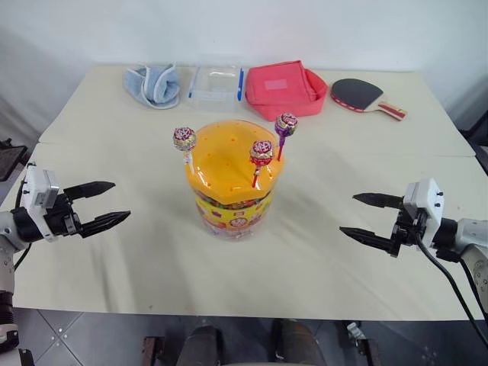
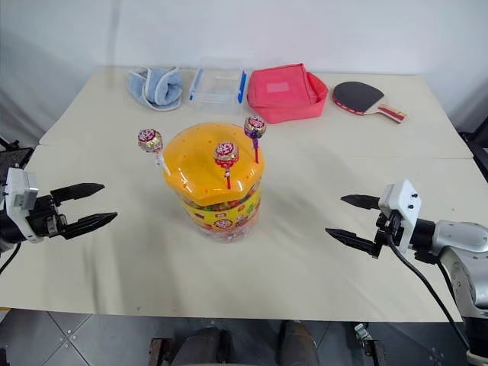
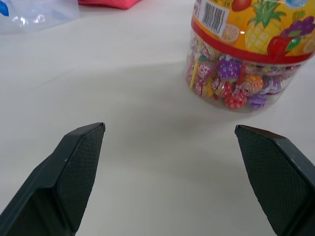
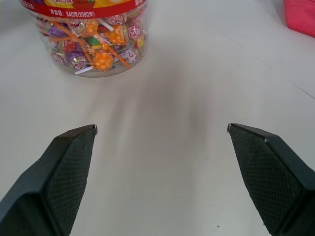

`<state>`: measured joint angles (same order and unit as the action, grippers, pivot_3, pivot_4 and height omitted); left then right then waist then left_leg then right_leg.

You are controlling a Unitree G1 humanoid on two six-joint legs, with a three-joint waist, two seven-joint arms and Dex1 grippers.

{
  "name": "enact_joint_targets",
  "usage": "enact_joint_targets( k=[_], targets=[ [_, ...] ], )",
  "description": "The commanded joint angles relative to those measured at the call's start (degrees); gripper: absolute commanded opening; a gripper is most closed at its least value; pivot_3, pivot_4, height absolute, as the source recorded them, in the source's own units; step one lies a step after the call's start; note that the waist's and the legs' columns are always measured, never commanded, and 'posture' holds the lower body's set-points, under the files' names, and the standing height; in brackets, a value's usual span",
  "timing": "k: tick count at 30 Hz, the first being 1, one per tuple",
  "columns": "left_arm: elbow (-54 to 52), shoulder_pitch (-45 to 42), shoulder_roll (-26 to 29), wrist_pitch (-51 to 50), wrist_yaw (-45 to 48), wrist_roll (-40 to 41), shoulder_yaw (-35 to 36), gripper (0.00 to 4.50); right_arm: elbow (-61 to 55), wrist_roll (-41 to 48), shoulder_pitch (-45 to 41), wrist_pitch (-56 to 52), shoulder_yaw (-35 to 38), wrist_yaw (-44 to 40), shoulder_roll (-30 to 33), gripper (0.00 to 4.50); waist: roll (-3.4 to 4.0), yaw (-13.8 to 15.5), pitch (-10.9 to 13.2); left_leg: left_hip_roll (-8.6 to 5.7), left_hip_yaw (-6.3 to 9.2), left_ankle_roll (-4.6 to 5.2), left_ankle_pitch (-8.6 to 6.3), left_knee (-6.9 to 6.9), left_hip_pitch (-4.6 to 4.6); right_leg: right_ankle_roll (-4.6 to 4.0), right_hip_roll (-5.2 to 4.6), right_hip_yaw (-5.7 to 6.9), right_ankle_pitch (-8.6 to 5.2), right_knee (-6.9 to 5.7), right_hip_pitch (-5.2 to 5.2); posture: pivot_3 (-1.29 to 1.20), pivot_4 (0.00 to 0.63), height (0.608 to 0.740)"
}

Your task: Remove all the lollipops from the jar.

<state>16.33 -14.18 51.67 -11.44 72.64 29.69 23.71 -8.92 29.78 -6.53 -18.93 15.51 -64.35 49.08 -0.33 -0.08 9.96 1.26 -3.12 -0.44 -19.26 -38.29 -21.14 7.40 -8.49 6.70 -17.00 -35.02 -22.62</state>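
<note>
The jar (image 1: 231, 183) stood between the 2 grippers, well apart from each and ahead of their fingertips. The left gripper (image 1: 103, 204) and the right gripper (image 1: 368, 219) both hovered over the table (image 1: 305, 259), fingers spread wide and holding nothing. 3 lollipops stood upright in the domed orange lid: the white-stick lollipop (image 1: 184, 139) on the side toward the left gripper, the red-stick lollipop (image 1: 261, 152) and the purple-stick lollipop (image 1: 285, 124) on the side toward the right gripper. None had been pulled. The step in hand looked like the first reach. It would go best if 1 gripper rose to lid height, closed on a stick just under the candy, and drew straight up along the stick, so the jar did not tip.
</note>
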Motion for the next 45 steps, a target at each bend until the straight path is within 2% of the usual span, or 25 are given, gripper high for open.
enact_joint_targets(
  k=[1, 8, 14, 18, 22, 27, 31, 37, 42, 45],
  targets=[
    [-2.4, 1.0, 0.0, 1.0, -0.3, 1.4, 2.1, 4.5, -0.4, 0.7, -1.6, 0.2, 1.0, -0.2, 0.8, 4.47, 0.0, 0.0, 0.0, 0.0, 0.0, 0.0, 0.0, 0.0, 0.01, 0.0, 0.0, -0.01, 0.0, 0.0, 0.0, 0.0, 0.15, 0.74],
    [-7.1, 3.0, 1.8, -7.9, -6.5, 3.3, 4.7, 4.5, 0.1, 1.1, -3.0, -0.7, 1.1, -0.5, 1.1, 4.47, -0.02, 0.0, 0.0, 0.01, -0.02, 0.0, 0.0, -0.02, 0.0, 0.01, 0.0, -0.03, 0.0, 0.0, 0.0, 0.0, 0.15, 0.74],
    [-15.6, 7.5, 5.6, -11.3, -2.2, 6.7, 9.5, 4.5, -1.3, 3.6, -2.8, -3.2, 3.9, -2.5, 4.0, 4.47, -0.05, 0.0, 0.0, 0.04, -0.02, -0.01, -0.01, -0.01, -0.01, 0.01, 0.01, -0.03, 0.0, 0.02, -0.01, 0.0, 0.15, 0.74],
    [-21.3, 7.3, 7.1, -12.6, 0.2, 10.1, 11.2, 4.5, -3.1, 6.5, -3.4, -5.8, 6.5, -2.2, 5.2, 4.47, -0.04, 0.1, 0.1, 0.06, -0.03, -0.02, -0.02, -0.02, 0.01, 0.01, 0.01, -0.05, 0.0, 0.02, 0.0, 0.0, 0.15, 0.74],
    [-26.3, 0.4, 7.0, -14.3, -0.3, 13.8, 7.1, 4.5, -7.1, 10.1, -3.2, -9.2, 8.8, -1.8, 6.1, 4.47, -0.03, 0.3, 0.1, 0.07, -0.01, -0.02, -0.02, -0.06, 0.0, 0.0, 0.02, -0.05, 0.01, 0.0, 0.0, 0.0, 0.15, 0.74],
    [-26.7, -9.9, 4.9, -14.6, -0.2, 14.6, -0.4, 4.5, -10.4, 12.0, -2.5, -11.0, 10.3, -0.5, 5.9, 4.47, -0.04, 0.4, 0.1, 0.04, -0.03, -0.03, -0.03, -0.08, 0.0, 0.01, 0.03, -0.08, 0.01, -0.01, 0.01, 0.0, 0.15, 0.74],
    [-21.6, -20.5, -0.7, -12.3, 2.1, 13.4, -7.7, 4.5, -15.8, 17.7, -1.3, -13.8, 12.7, 2.5, 4.1, 4.47, -0.05, 1.0, 0.1, 0.03, -0.04, -0.02, -0.03, -0.29, -0.04, 0.02, 0.06, -0.08, 0.01, -0.11, 0.02, 0.0, 0.15, 0.74],
    [-13.6, -29.8, -8.2, -9.3, 4.3, 11.1, -13.4, 4.5, -23.7, 25.8, 0.6, -17.3, 16.7, 8.4, 2.7, 4.47, -0.18, 1.5, 0.2, 0.06, -0.06, 0.01, -0.05, -0.58, -0.1, 0.03, 0.12, -0.14, 0.02, -0.18, 0.02, 0.0, 0.15, 0.74],
    [-9.9, -32.3, -9.1, -9.3, 8.4, 9.6, -16.1, 4.5, -27.9, 29.1, 2.8, -18.0, 19.8, 12.7, 2.6, 4.47, -0.31, 1.4, 0.3, 0.07, -0.07, 0.08, -0.11, -0.69, -0.13, 0.06, 0.14, -0.19, 0.04, -0.19, 0.04, 0.0, 0.15, 0.74],
    [-8.9, -33.1, -9.6, -9.2, 10.1, 9.9, -16.2, 3.87, -28.8, 30.7, 3.4, -17.9, 20.8, 14.8, 2.6, 4.5, -0.32, 1.5, 0.3, 0.07, -0.07, 0.08, -0.11, -0.71, -0.13, 0.07, 0.14, -0.2, 0.04, -0.2, 0.04, 0.0, 0.15, 0.74]
  ],
)
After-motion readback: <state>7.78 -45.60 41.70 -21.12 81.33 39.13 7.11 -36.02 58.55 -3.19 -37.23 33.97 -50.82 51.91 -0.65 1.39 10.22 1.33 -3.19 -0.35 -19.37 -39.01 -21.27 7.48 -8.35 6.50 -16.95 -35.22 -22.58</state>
